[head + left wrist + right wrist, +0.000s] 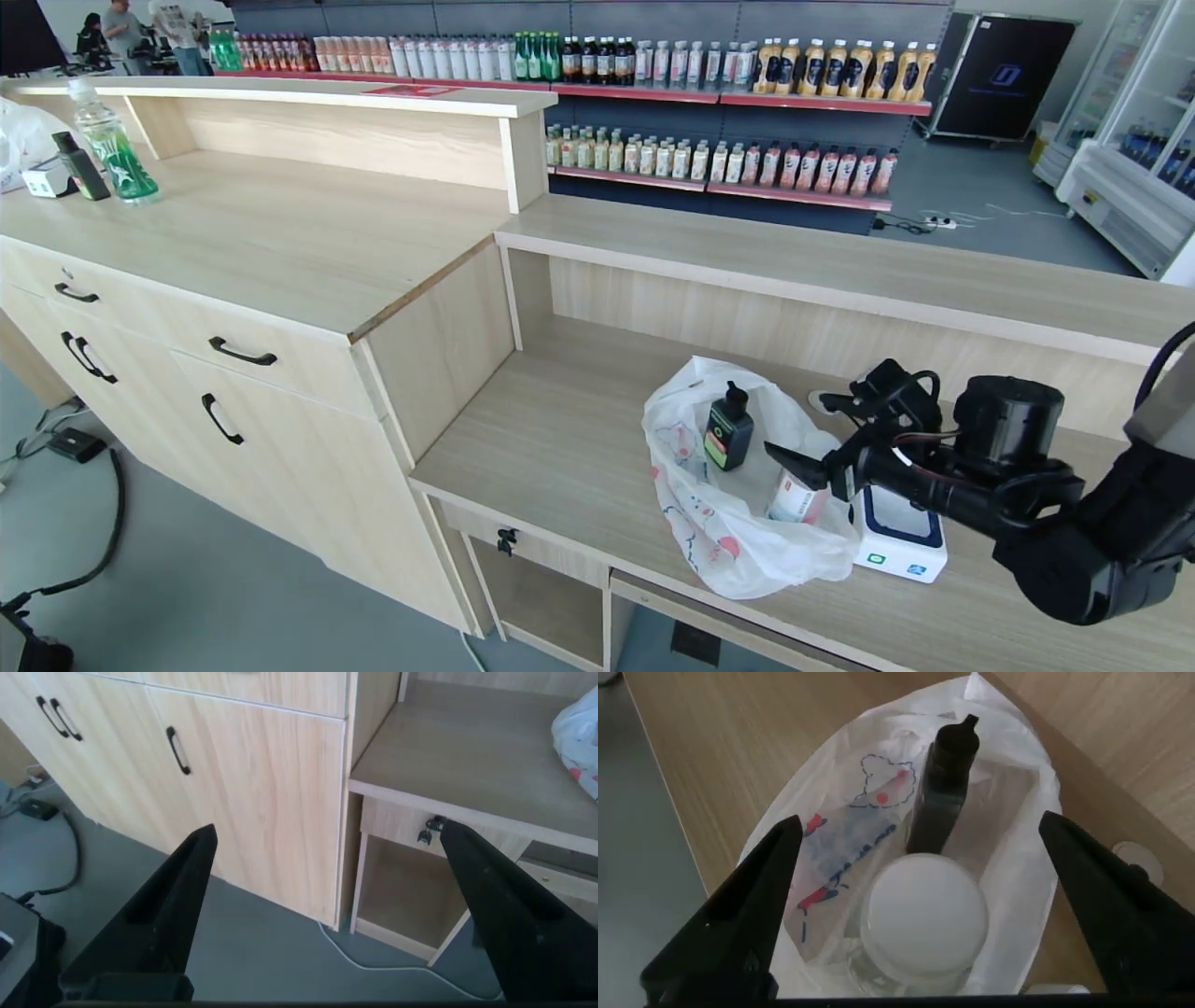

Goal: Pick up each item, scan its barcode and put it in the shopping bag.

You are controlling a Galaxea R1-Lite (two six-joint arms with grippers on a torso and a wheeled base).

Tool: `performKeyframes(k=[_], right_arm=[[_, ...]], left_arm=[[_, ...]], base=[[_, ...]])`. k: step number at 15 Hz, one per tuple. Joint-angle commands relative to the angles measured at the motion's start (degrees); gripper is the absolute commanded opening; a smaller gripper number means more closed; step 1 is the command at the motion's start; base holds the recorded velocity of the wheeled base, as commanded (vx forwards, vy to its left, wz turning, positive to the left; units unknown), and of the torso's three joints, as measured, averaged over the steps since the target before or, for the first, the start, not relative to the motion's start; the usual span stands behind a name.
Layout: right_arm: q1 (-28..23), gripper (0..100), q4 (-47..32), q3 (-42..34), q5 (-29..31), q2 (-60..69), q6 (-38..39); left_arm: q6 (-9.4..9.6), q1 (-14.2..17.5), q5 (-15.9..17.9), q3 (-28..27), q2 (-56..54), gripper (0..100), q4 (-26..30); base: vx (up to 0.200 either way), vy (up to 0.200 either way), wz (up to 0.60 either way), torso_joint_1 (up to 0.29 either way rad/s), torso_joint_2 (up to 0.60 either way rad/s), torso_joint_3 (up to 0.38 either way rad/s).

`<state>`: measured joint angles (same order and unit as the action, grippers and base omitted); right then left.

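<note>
My right gripper [794, 425] hung, jaws wide apart, over the shopping bag [719, 541] holding a white-capped jar [795, 499] and dark bottle [727, 431]. Bagging looked done (my guess); next, lift straight clear of the rim toward the green bottle [114, 140] far left, minding the raised counter [280, 243] edge. Left gripper [325, 835], spread, hung over open floor [280, 952].

Shopping bag [724, 560]: white plastic with red and blue print, slumped mouth-open on the lower counter [560, 439]. Inside you have a black bottle [728, 431] with a spout cap and a green-and-red label, roughly upright. Just beside it sits a white-lidded jar [796, 497] with a red-and-white label, lid up. Your white, blue-topped scanner [898, 546] stands just beside the bag. A green bottle [117, 154] stands upright on the upper counter [280, 233], well apart.
</note>
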<state>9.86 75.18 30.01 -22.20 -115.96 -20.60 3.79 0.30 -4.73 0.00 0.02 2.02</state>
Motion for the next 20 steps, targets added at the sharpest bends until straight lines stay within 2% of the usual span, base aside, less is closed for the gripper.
performKeyframes(k=[1,4,8,10,12,14,16,18,20], right_arm=[[-2.66,100,-3.99,-0.31,-0.04,13.83,-4.1],[-9.42,100,-11.28,-0.66,-0.13,23.85,-13.32],[-14.61,100,-19.37,4.53,1.28,32.64,-11.3],[-16.81,100,-23.59,7.25,7.7,36.24,-7.96],[-19.18,100,-33.7,9.45,13.06,40.99,-6.91],[-20.58,100,-43.8,8.83,21.32,45.03,-4.8],[-20.58,100,-47.85,4.7,22.99,49.07,2.5],[-20.67,100,-47.49,-4.96,22.9,55.22,3.02],[-19.44,100,-47.41,-19.03,23.08,64.8,6.28]], left_arm=[[-0.01,-0.04,-0.02,0.0,-0.02,100,0.0],[-0.01,0.05,-0.02,0.0,-0.02,100,0.0],[-0.01,-0.04,-0.02,0.0,-0.02,100,0.0],[-0.01,0.05,-0.02,0.0,-0.02,100,0.0],[-0.01,0.05,-0.02,0.0,-0.02,100,0.0],[-0.01,0.05,-0.02,0.0,-0.02,100,0.0],[-0.01,-0.04,-0.02,0.0,-0.02,100,0.0],[-0.01,0.05,-0.02,0.0,-0.02,100,0.0],[-0.01,0.05,-0.02,0.0,-0.02,100,0.0]], base=[[0.0,0.0,0.0,0.0,0.0,0.0],[0.0,0.0,-0.2,0.002,0.0,0.001],[0.0,0.0,-0.6,-0.057,0.13,0.089],[0.0,0.0,-0.6,-0.005,0.02,0.012],[0.0,0.0,-0.6,-0.002,0.0,0.007],[0.0,0.0,-0.6,0.005,0.0,0.005],[0.0,0.0,-0.3,-0.001,0.0,0.006],[0.0,0.0,0.0,0.0,0.0,0.0],[0.0,0.0,0.0,0.0,0.0,0.0]])
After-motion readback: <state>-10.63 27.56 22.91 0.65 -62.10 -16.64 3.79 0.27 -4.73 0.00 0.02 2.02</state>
